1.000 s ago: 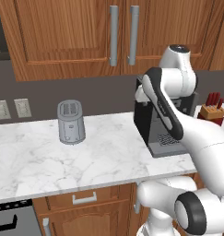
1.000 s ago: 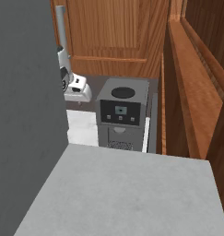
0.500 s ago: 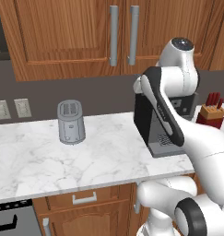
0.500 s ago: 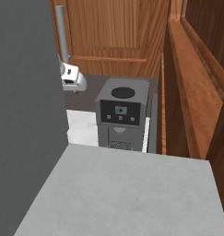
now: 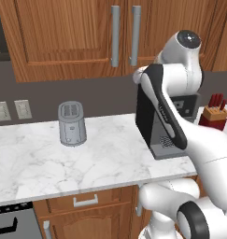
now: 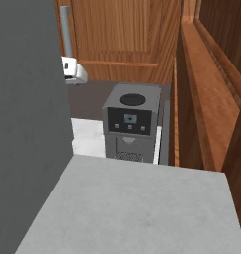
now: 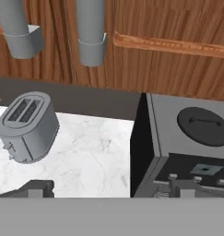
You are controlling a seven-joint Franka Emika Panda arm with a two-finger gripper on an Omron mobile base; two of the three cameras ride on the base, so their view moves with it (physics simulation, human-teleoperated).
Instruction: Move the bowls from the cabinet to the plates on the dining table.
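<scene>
My claw (image 7: 109, 193) is spread wide, holding nothing. The cabinet (image 5: 77, 32) doors are shut, so I should rise toward 12 o'clock, square the fingers around one bar handle (image 7: 91, 32), and pull steadily.

Flat, even rendered light fills all views, bright and sharp, with no blur or edge distortion. The toaster (image 5: 71, 123) and coffee machine (image 6: 130, 124) cast only faint soft shadows on the marble counter (image 5: 49, 163); the source seems overhead.

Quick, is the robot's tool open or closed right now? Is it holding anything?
Tool: open and holding nothing, aimed at the cabinet handles above the counter.
</scene>
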